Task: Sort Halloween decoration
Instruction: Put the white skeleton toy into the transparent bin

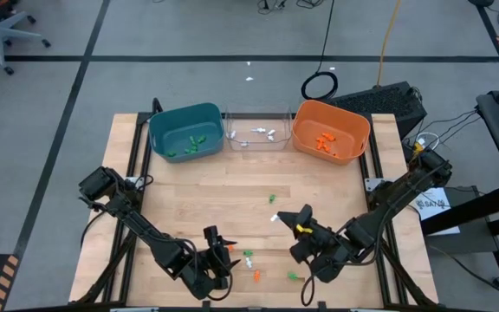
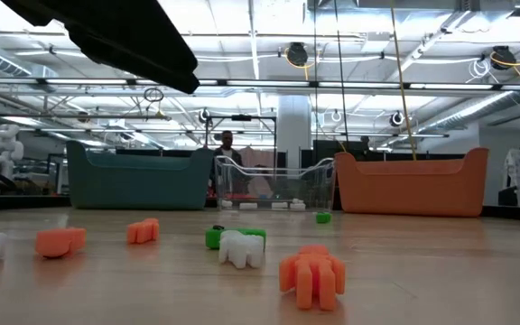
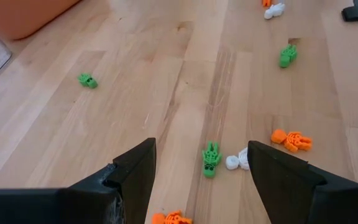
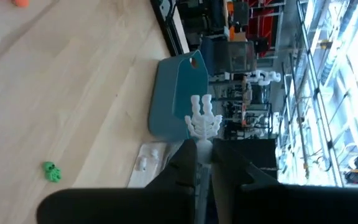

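A white skeleton trinket is pinched between the pressed-together fingers of the right gripper, which is held clear of the table at the near right of the tabletop; in the high view only a pale speck at that gripper's tip can be made out. The rest of the Halloween decoration is split: loose pieces lie on the bare wood near the front edge, among them a green skeleton, a white piece just beside it and an orange skeleton a little further off, while sorted pieces are seen in the bins along the far edge, green ones in the teal bin, white ones in the clear bin and orange ones in the orange bin. The left gripper hangs low over the loose pieces with its fingers spread wide, the green skeleton lying between them. The step in hand is judged to be the carrying of the white trinket to its bin. The next move would call for the right arm to be taken across to the clear bin and the fingers parted above it, while the left fingers would have to be lowered around the green skeleton without the white piece being caught.
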Motion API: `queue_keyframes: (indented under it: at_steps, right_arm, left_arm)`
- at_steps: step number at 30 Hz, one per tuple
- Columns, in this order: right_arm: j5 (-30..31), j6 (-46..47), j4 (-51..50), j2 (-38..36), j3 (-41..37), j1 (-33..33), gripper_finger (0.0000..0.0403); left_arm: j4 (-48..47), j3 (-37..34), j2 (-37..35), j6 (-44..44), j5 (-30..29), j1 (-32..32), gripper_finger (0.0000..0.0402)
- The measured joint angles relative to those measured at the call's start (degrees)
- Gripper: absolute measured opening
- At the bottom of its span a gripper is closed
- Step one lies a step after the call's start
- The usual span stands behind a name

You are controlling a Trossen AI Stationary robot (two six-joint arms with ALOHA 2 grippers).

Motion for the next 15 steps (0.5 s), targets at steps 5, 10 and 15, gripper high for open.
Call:
queue_keyframes:
  at_steps: [5, 10, 15]
  right_arm:
    - [-3.3, 5.8, 0.0, 0.0, 0.0, -3.0, 0.0006]
    - [-8.1, 11.3, -0.1, 0.0, 0.0, -9.6, 0.0006]
    - [-16.0, 12.7, -0.3, 0.0, 0.0, -19.2, 0.0006]
  left_arm:
    - [1.7, 0.0, 0.0, 1.7, 0.0, 0.0, 0.0251]
    - [2.4, 0.0, 0.0, 2.5, 0.0, 0.0, 0.0251]
    - [2.4, 0.0, 0.0, 2.6, 0.0, 0.0, 0.0251]
